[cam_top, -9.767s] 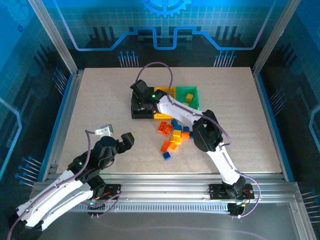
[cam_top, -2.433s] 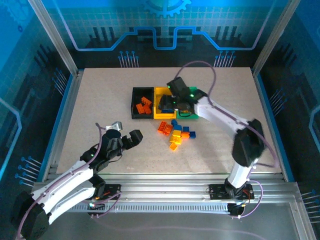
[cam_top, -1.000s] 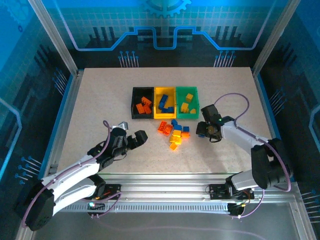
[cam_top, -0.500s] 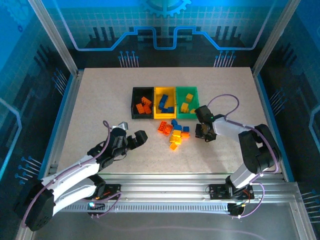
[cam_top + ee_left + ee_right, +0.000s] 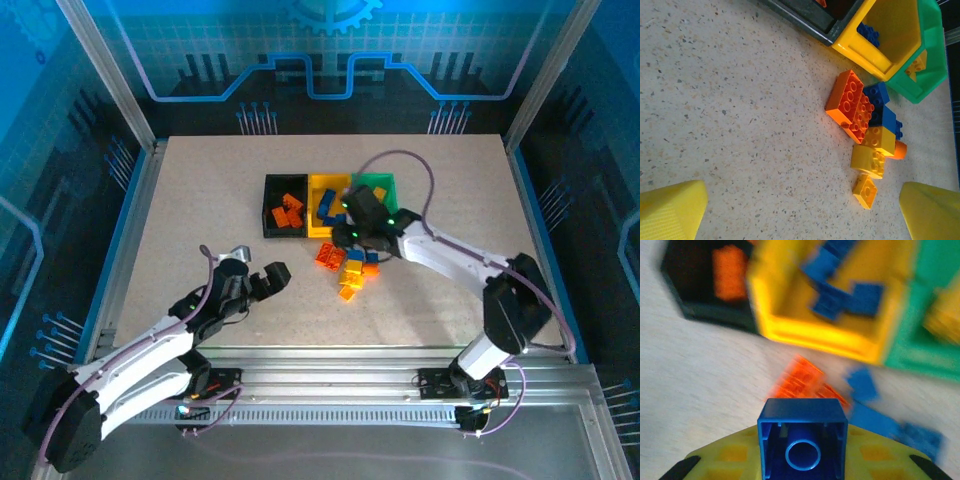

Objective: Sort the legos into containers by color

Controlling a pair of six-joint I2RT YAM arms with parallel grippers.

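a tabletop seen from above, with three small open bins in a row. the yellow bin (image 5: pixel 810 340) sits in the middle and serves as the landmark here. the black bin (image 5: pixel 267 210) touches its left side and holds orange bricks (image 5: pixel 288 212). the green bin (image 5: pixel 932 55) touches its right side and holds yellow bricks. blue bricks (image 5: pixel 840 290) already lie inside the yellow bin.

just in front of the yellow bin, on the robot's side, lies a loose pile of legos (image 5: pixel 852 105), orange, yellow and blue, touching one another.

the right gripper (image 5: pixel 355 232) hangs over that pile, close to the yellow bin's front wall. its fingers are clamped on a blue brick (image 5: pixel 802 440), hollow underside facing the wrist camera. the blue brick is lifted off the table and not yet over the yellow bin.

the left gripper (image 5: pixel 265 280) hovers well in front of the yellow bin and to its left, jaws spread wide, holding nothing.

the brick is likely light, hard and stiff, with smooth sides that could slip. it is best held across two flat opposite walls, centred in the pads, not by the studs. a drop should not harm it.
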